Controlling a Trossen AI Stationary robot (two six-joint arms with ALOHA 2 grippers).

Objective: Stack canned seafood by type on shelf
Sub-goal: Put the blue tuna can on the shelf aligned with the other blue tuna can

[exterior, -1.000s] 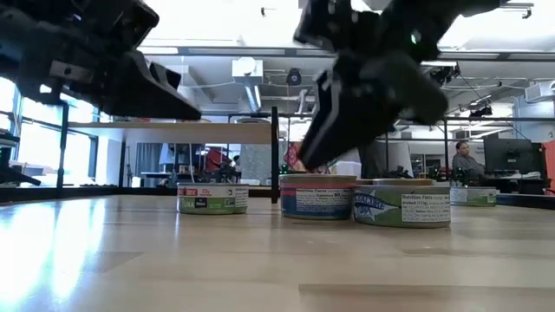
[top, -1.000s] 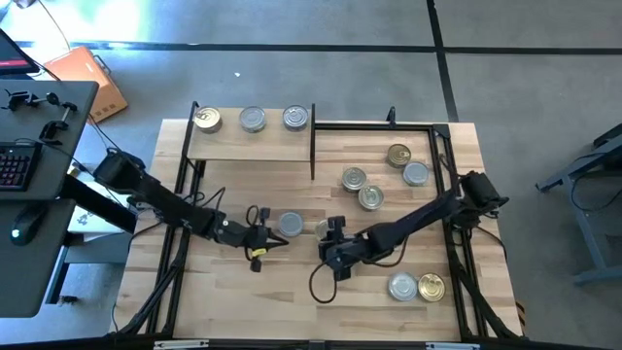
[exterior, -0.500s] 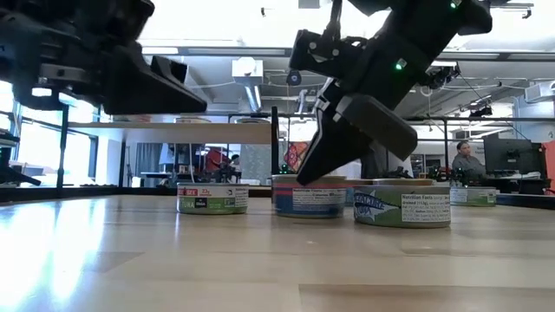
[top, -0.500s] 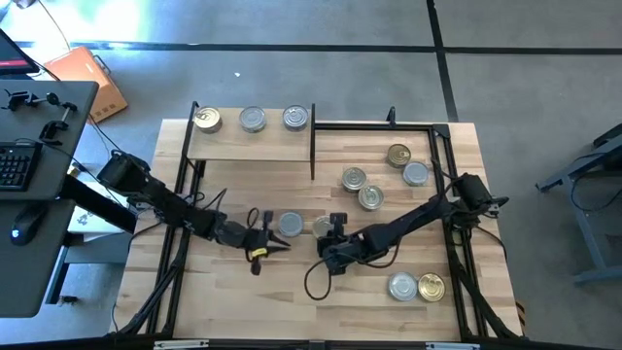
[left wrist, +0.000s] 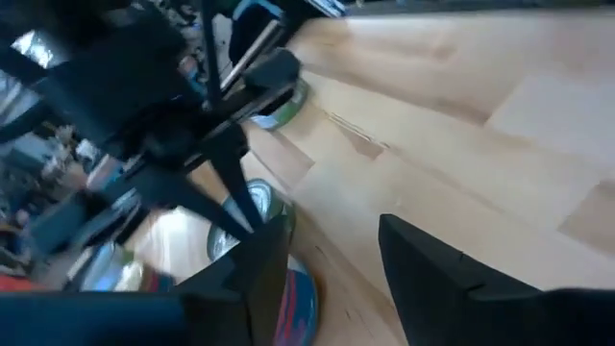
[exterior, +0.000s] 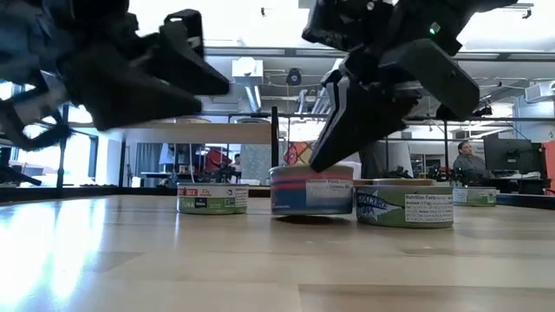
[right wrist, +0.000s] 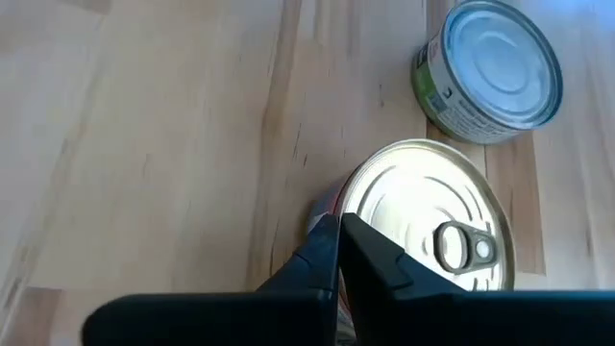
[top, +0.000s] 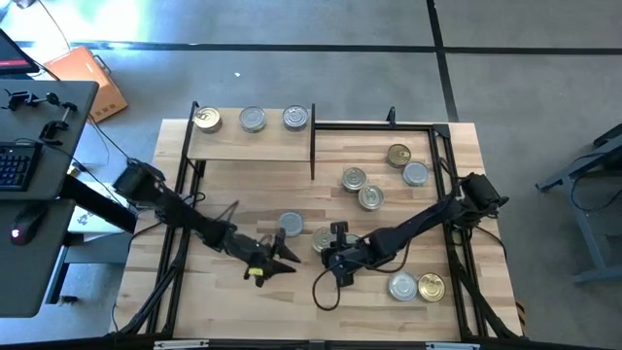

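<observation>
High view first: I count three tins already up on the shelf (top: 255, 144), a gold-topped one (top: 206, 119) at its left end and two silver-topped ones (top: 252, 119) (top: 294, 118) beside it, all in a single row, none stacked. The rest are down on the table (top: 292, 175): a cluster of four (top: 357, 180) toward the far right, a pair (top: 402, 286) near the front right edge, and three mid-table, a silver-topped tin (top: 291, 224), a gold-topped tin (top: 324, 239) just beside it and another partly hidden under my right arm. So by my reckoning most of the job is left, and the sorting by type has barely begun. My right gripper (top: 335, 255) sits at the gold-topped tin; through the right wrist camera its fingers are pressed together with nothing between them, their tips against that tin's rim, so it looks like a nudge and no grasp. My left gripper (top: 274, 261) hangs low over bare wood near the front, its fingers partly apart and empty. From table height both arms are dark shapes that blot out much of the shelf, and I can't read the tin labels well enough to name the seafood types. Left wrist footage is smeared; I make out tins there but not which ones.
</observation>
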